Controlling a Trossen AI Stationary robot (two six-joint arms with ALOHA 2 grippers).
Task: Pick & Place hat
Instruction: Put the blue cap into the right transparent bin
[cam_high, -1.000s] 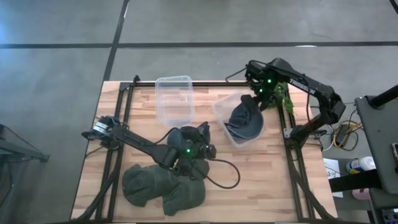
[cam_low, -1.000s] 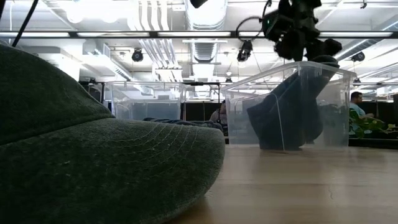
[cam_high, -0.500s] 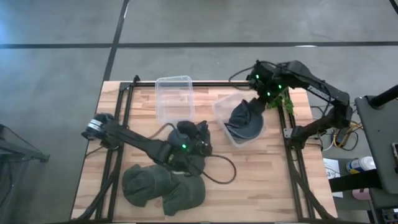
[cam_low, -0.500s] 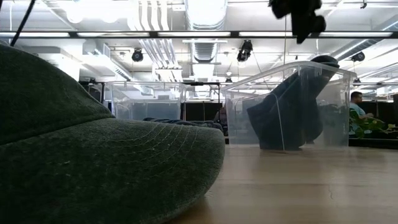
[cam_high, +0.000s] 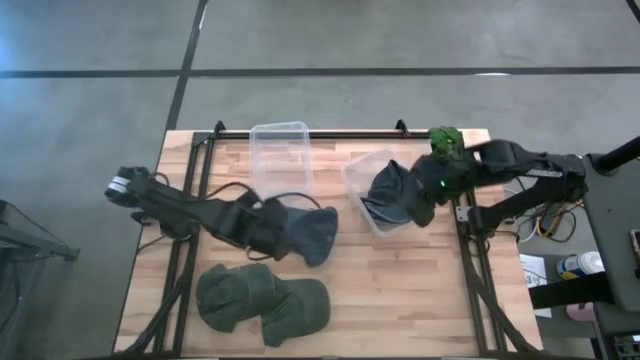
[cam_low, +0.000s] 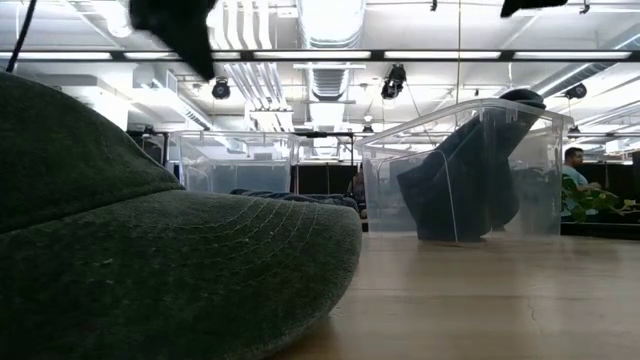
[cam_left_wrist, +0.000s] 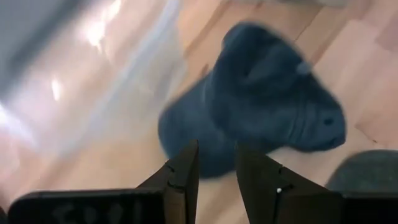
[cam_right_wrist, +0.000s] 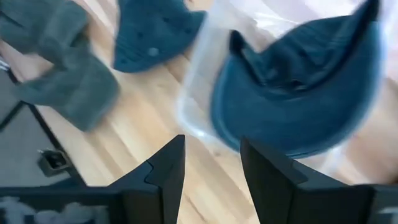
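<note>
Left gripper (cam_left_wrist: 214, 165) parted, blurred blue hat (cam_left_wrist: 261, 112)

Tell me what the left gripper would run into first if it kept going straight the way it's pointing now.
Most likely the dark blue hat lying on the table: the left gripper, fingers slightly apart, points at it, though depth is unclear.

Table (cam_high: 420, 270): pale wood planks, visible grain, light sheen in the low view. Both bins (cam_high: 279, 160) (cam_low: 520, 130): clear smooth plastic, glossy, with glare on the walls. Blue hat (cam_high: 312, 232): soft matt cloth, stitched panels with a cloth button on the crown. Second blue hat (cam_right_wrist: 292, 93): same matt cloth. Green hats (cam_high: 262, 298): coarser matt cloth, fuzzy nap, rows of stitching on the brim. Gripper fingers (cam_left_wrist: 183, 180): dark matt plastic, smooth. Frame (cam_high: 190, 200): black matt metal.
</note>
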